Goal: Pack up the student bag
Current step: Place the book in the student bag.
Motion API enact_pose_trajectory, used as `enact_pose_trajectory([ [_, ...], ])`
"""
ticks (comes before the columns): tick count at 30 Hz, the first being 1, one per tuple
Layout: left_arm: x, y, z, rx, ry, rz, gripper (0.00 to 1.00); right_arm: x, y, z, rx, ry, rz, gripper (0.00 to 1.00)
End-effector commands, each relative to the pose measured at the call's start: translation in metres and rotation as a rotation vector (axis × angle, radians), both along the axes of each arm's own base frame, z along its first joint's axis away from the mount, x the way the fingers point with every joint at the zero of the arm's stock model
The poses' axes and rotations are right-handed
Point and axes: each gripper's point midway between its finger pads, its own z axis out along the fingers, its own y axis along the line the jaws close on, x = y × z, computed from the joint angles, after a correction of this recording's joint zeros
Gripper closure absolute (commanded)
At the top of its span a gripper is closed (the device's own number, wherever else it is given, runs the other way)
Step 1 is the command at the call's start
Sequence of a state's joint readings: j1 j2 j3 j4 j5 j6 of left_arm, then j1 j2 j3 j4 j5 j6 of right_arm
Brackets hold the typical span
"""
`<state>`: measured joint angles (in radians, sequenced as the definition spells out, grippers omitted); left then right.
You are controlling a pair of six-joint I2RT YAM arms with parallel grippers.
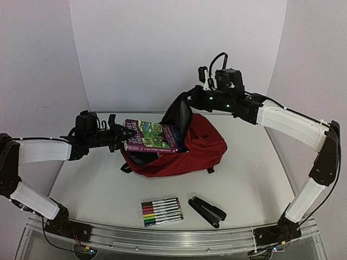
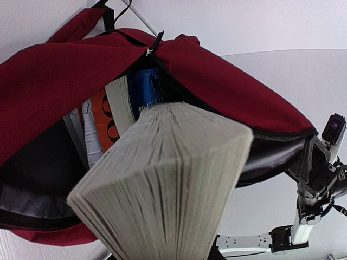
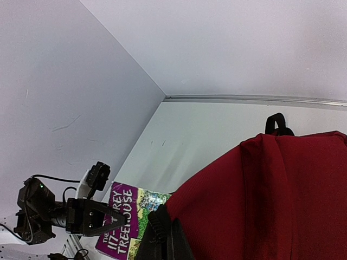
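Observation:
The student bag (image 1: 200, 147), dark red, lies mid-table with its mouth open to the left. My right gripper (image 1: 190, 96) is shut on the bag's upper flap and holds it lifted; in the right wrist view its fingers (image 3: 162, 233) pinch the red fabric (image 3: 271, 200). My left gripper (image 1: 124, 135) is shut on a thick book with a purple cover (image 1: 153, 136), whose far end is inside the bag's mouth. In the left wrist view the book's page edges (image 2: 168, 184) fill the middle and hide my fingers. A blue item (image 2: 143, 89) and orange-and-white books (image 2: 100, 122) show inside the bag (image 2: 227, 92).
A clear pack of coloured markers (image 1: 161, 211) lies near the front edge. A black folded tool (image 1: 207, 211) lies to the right of it. White walls close the table at the back and sides. The left gripper (image 3: 103, 216) and the book (image 3: 124, 211) show in the right wrist view.

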<state>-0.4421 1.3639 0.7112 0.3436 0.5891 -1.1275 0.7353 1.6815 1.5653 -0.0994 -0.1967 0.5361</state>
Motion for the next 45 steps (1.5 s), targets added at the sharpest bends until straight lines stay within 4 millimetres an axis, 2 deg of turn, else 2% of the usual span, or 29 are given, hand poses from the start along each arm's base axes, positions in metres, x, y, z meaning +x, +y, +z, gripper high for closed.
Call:
enact_pose_trajectory([
  [1, 0.031, -0.011, 0.067, -0.114, -0.212, 0.057, 1.00, -0.020, -0.003, 0.075, 0.170, -0.148, 0.026, 1.00],
  [5, 0.049, -0.015, 0.071, -0.132, -0.234, 0.092, 1.00, -0.025, 0.000, 0.072, 0.172, -0.142, 0.033, 1.00],
  [9, 0.062, -0.035, 0.066, -0.110, -0.257, 0.096, 1.00, -0.026, 0.001, 0.065, 0.163, -0.134, 0.029, 1.00],
  [16, 0.067, -0.094, 0.032, -0.046, -0.226, 0.026, 1.00, -0.024, 0.004, 0.055, 0.164, -0.114, 0.024, 1.00],
  [20, 0.071, -0.114, 0.010, -0.004, -0.203, 0.004, 0.97, -0.024, 0.005, 0.051, 0.160, -0.106, 0.024, 1.00],
  [22, 0.074, -0.115, 0.004, 0.022, -0.200, 0.000, 0.86, -0.025, 0.004, 0.049, 0.158, -0.104, 0.024, 1.00],
  [24, 0.073, -0.113, -0.003, 0.071, -0.192, -0.001, 0.71, -0.026, 0.004, 0.050, 0.159, -0.106, 0.025, 1.00],
  [29, 0.064, -0.093, -0.011, 0.219, -0.187, 0.016, 0.38, -0.027, 0.001, 0.052, 0.155, -0.115, 0.020, 1.00],
  [33, 0.054, -0.079, -0.021, 0.319, -0.161, 0.015, 0.26, -0.028, 0.000, 0.052, 0.155, -0.116, 0.022, 1.00],
  [37, 0.047, -0.069, -0.033, 0.364, -0.137, 0.020, 0.25, -0.028, 0.002, 0.049, 0.152, -0.111, 0.028, 1.00],
  [39, 0.044, -0.068, -0.035, 0.367, -0.129, 0.018, 0.27, -0.028, 0.002, 0.049, 0.152, -0.109, 0.028, 1.00],
  [45, 0.042, -0.080, -0.041, 0.342, -0.121, -0.023, 0.55, -0.026, 0.004, 0.048, 0.154, -0.106, 0.031, 1.00],
])
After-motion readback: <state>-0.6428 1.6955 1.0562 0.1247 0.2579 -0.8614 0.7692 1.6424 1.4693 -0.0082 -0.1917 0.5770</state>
